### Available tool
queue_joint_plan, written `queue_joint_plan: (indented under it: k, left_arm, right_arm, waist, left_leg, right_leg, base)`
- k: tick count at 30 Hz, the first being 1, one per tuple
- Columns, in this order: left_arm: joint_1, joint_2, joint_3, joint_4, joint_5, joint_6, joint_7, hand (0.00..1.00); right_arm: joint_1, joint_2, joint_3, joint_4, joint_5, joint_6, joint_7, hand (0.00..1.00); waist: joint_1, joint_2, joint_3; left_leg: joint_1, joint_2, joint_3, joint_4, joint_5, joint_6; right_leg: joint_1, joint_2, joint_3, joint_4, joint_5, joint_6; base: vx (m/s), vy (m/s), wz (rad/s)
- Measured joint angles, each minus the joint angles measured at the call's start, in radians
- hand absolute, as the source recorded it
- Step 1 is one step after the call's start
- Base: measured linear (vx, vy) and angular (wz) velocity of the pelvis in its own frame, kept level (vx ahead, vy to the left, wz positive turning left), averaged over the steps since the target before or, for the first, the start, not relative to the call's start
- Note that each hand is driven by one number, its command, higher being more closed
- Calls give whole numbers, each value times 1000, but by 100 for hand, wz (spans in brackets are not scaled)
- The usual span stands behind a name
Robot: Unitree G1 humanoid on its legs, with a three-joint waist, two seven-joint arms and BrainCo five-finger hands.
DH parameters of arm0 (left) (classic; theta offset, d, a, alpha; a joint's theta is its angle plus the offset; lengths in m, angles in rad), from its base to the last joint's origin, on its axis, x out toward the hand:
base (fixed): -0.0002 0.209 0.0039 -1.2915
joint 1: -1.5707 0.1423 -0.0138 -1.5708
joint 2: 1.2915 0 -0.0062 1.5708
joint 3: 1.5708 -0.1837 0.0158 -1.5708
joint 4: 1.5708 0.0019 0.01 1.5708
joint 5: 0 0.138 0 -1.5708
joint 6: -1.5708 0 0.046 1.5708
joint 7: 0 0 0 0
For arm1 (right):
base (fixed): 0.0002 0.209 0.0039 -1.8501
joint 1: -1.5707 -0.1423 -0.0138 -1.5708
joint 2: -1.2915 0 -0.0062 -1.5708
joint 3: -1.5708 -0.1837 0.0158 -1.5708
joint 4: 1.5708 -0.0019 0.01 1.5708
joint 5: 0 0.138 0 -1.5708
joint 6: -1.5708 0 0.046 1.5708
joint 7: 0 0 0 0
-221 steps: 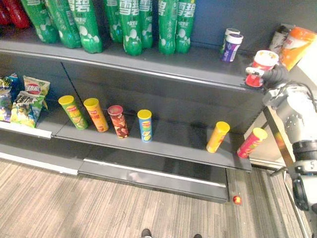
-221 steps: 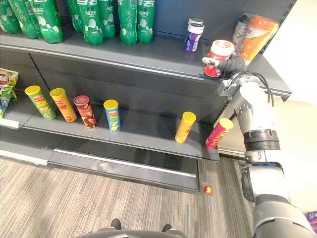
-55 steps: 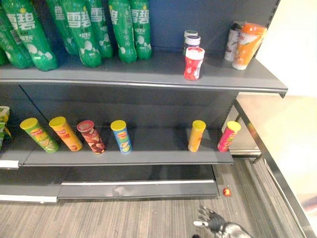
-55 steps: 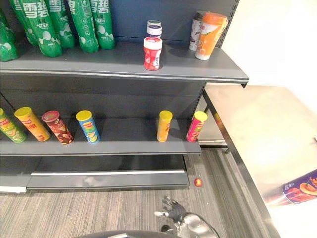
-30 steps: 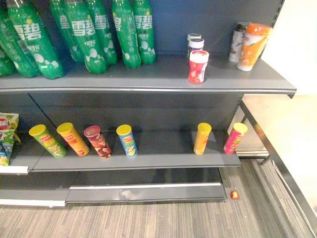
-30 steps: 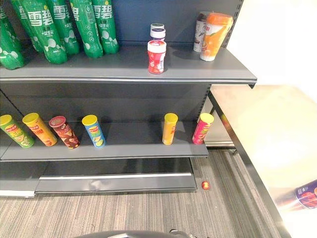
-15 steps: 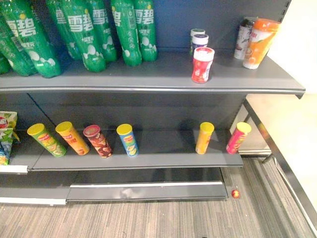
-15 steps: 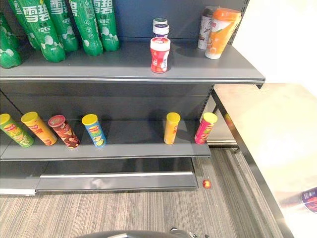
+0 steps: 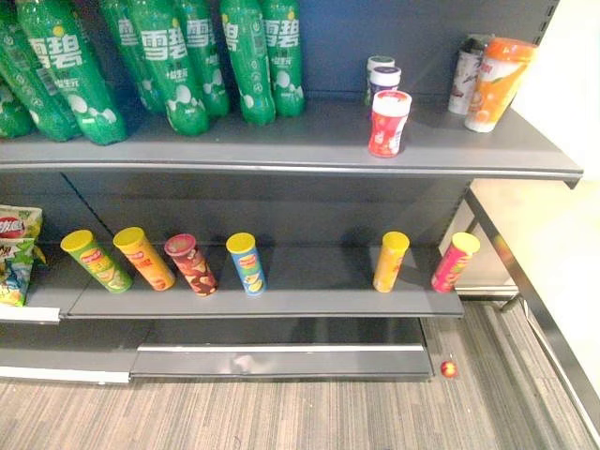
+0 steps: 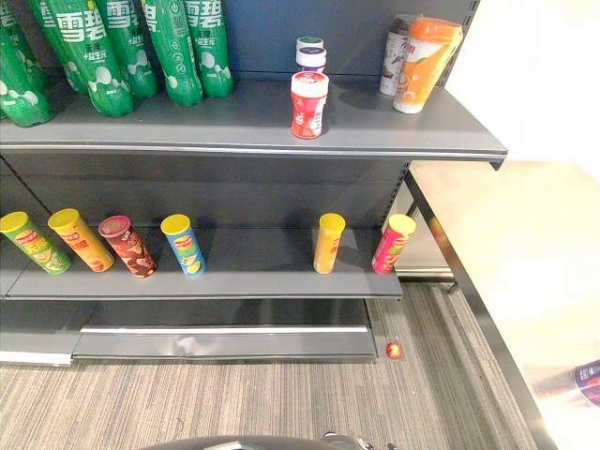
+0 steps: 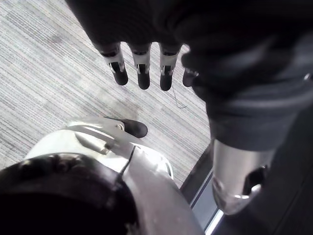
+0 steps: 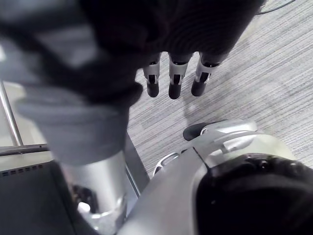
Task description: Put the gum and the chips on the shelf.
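Note:
A red gum jar (image 9: 388, 123) with a white lid stands alone, upright, on the upper shelf (image 9: 281, 142) near its front edge. Several chips cans lean in a row on the lower shelf (image 9: 309, 292): green (image 9: 95, 261), orange (image 9: 143, 258), maroon (image 9: 190, 264), blue (image 9: 247, 263), yellow (image 9: 390, 262) and pink (image 9: 455, 262). A purple can (image 10: 589, 380) stands on the steel table at the far right edge. My left hand (image 11: 142, 68) hangs over the carpet, fingers straight, holding nothing. My right hand (image 12: 175, 78) hangs the same way, open and empty.
Green bottles (image 9: 169, 56) fill the upper shelf's left. Two small white-lidded jars (image 9: 382, 80) stand behind the gum, and an orange container (image 9: 497, 70) stands at the right end. Snack bags (image 9: 14, 253) sit far left. A red ball (image 9: 449, 368) lies on the carpet. The steel table (image 10: 525, 272) flanks the right.
Seven seconds ago my right hand gripped the gum jar at the upper shelf's edge; the jar now stands free and the hand has dropped out of the eye views. The camera has shifted slightly.

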Motion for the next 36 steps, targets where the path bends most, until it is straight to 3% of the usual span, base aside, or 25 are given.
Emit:
queue_joint_plan:
  k: [9, 11, 15, 17, 18, 19, 20, 21, 24, 27, 28, 31, 34, 36]
  left_arm:
    - [-1, 11, -39, -10, -2, -1, -39, 0]
    - [-1, 20, -41, -17, -15, 0, -59, 0]
    - [-5, 12, -45, -18, -25, 4, -71, 0]
    - [-2, 8, -27, -20, -21, 19, -69, 0]
    - [1, -9, -15, -30, -20, 21, -62, 0]
    - [5, -14, -13, -40, -20, 21, -58, 0]
    - [-1, -17, -8, -60, -21, 21, -48, 0]
    - [-20, -9, -7, -82, -23, 23, -34, 0]
    - [-46, -8, 8, -87, -34, 29, -29, 0]
    - [-45, -12, 39, -86, -38, 36, -25, 0]
    - [-45, -11, 50, -86, -39, 34, -22, 0]
    - [-47, -30, 60, -77, -41, 25, -15, 0]
    - [-47, -30, 59, -77, -41, 21, -11, 0]
    - [-45, -24, 49, -76, -41, 21, -12, 0]
  right_arm:
    - [-5, -1, -21, -2, 0, 14, -12, 0]
    - [-5, 4, -63, -6, 23, 18, -16, 0]
    - [1, 19, -147, -6, 69, 16, -42, 0]
    - [10, 39, -178, -23, 84, 10, -52, 0]
    - [9, 36, -178, -33, 83, 10, -49, 0]
    - [4, 33, -178, -42, 79, 10, -45, 0]
    - [-5, 30, -179, -47, 74, 13, -38, 0]
    - [1, 39, -190, -41, 74, 13, -31, 0]
    - [3, 40, -201, -39, 74, 10, -31, 0]
    - [-10, 43, -209, -38, 66, -1, -29, 0]
    - [-18, 45, -207, -38, 61, -2, -24, 0]
    - [-36, 26, -198, -38, 6, -9, -3, 0]
    - [-35, 26, -196, -38, -12, -8, 0, 0]
    - [-29, 33, -195, -39, -12, -9, 3, 0]
  waist:
    - [0, 1, 20]
    - [-2, -11, 43]
    - [3, -8, 67]
    - [3, 0, 87]
    - [6, 19, 91]
    - [9, 44, 98]
    - [8, 35, 116]
    - [1, 28, 126]
    - [10, 22, 123]
    - [13, 10, 117]
    - [23, -4, 111]
    - [22, 27, 107]
    - [23, 27, 106]
    - [22, 13, 101]
  left_leg:
    - [20, -8, 13, 0, -10, 1]
    - [34, -30, 19, 1, -18, 12]
    - [38, -61, 49, 7, -27, 43]
    - [66, -51, 110, 8, -37, 63]
    - [56, -17, 165, 35, -56, 77]
    - [44, 4, 194, 58, -70, 87]
    - [38, 30, 231, 87, -82, 94]
    - [22, 54, 266, 108, -88, 97]
    - [13, 84, 376, 107, -89, 97]
    - [14, 82, 498, 113, -87, 94]
    - [18, 72, 558, 118, -79, 82]
    - [33, 85, 657, 96, -49, 54]
    - [46, 82, 683, 88, -36, 37]
    - [49, 71, 687, 75, -26, 31]
  right_leg:
    - [-4, -9, 5, 44, -20, 4]
    - [-45, -46, 16, 150, -70, 23]
    - [-75, -81, 41, 201, -55, 51]
    - [-89, -70, 39, 212, 14, 34]
    - [-106, -42, 40, 174, 91, 14]
    - [-112, -34, 22, 192, 91, -12]
    - [-137, -49, -33, 318, 55, -56]
    - [-158, -96, -94, 517, 1, -90]
    - [-119, -155, -139, 626, -6, -97]
    - [-61, -207, -191, 576, 17, -91]
    - [-34, -216, -239, 491, 113, -111]
    - [2, -149, -331, 272, 85, -93]
    - [1, -119, -330, 174, 78, -83]
    - [6, -111, -328, 136, 63, -61]
  base:
    - [0, 6, -2]
    - [-15, 76, 0]
    - [41, 113, -17]
    - [-31, 157, -83]
    - [-82, 122, -103]
    - [-71, 78, -108]
    - [-74, 67, -97]
    - [-78, 59, -88]
    - [-96, -3, -117]
    - [-64, -123, -145]
    - [-93, -208, -180]
    - [-117, -229, -152]
    - [-91, -194, -92]
    - [-101, -158, -42]
